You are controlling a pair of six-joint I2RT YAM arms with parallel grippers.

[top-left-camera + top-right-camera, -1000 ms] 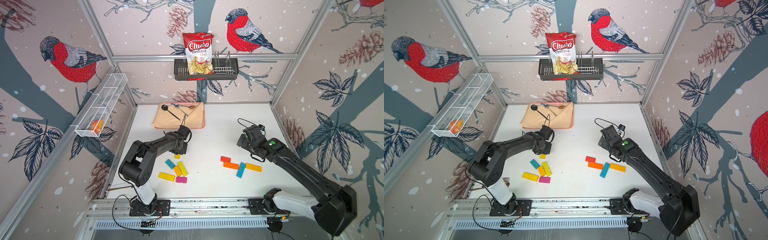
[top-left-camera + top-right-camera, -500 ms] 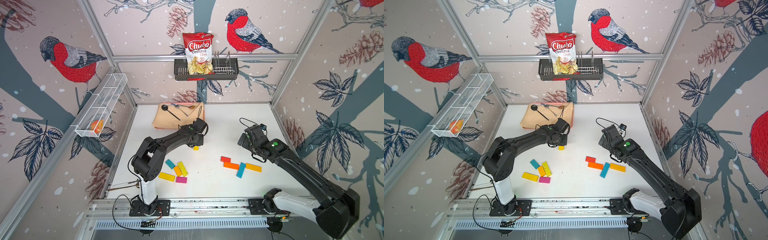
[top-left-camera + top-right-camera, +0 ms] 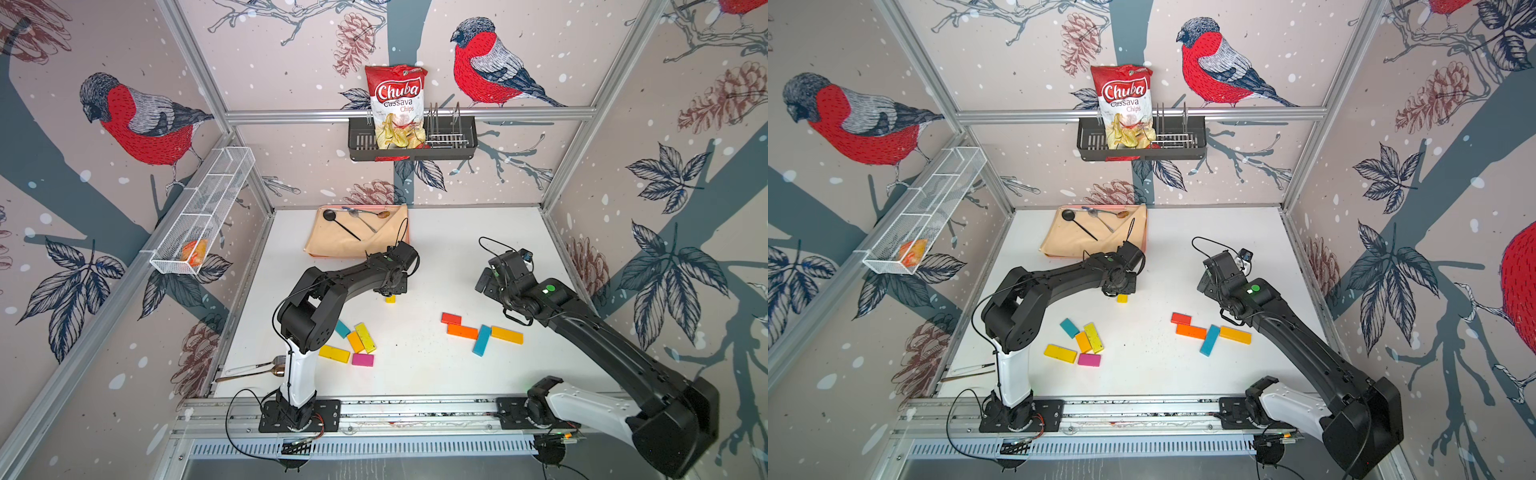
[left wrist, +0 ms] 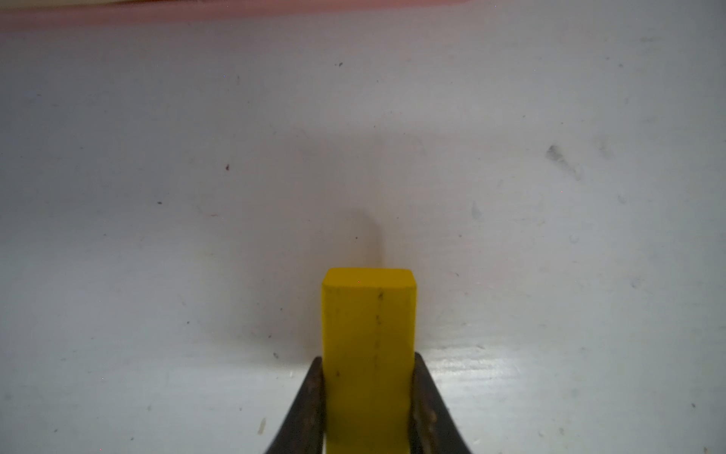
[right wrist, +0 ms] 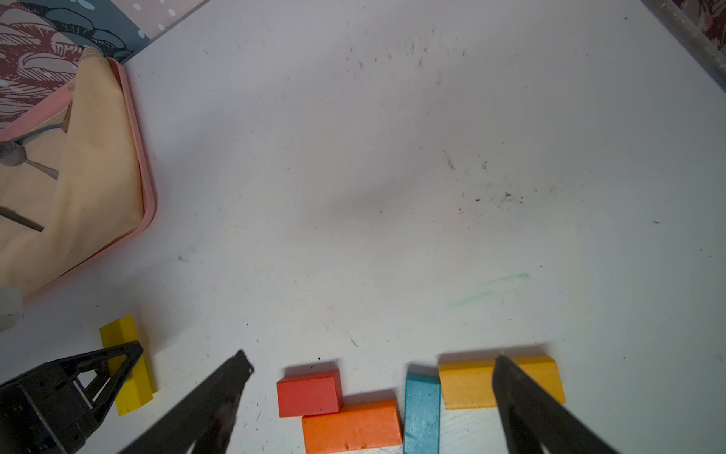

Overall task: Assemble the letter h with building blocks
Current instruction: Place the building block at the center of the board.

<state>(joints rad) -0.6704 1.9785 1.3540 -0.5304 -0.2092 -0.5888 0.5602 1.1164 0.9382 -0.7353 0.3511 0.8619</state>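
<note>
Yellow, the long block (image 4: 368, 314) sits pinched in the left gripper (image 4: 368, 357), long axis running straight out from the jaws, low over the white table (image 4: 196, 196). The four-block cluster (image 3: 482, 340) lies well apart, near the spread right gripper (image 5: 371, 358).

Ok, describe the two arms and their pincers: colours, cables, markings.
Left arm and right arm are black with a white link above each base. Black cables loop at both wrists; the right arm carries a round green dot. Left pincer and right pincer have black, tapering fingers.
</note>
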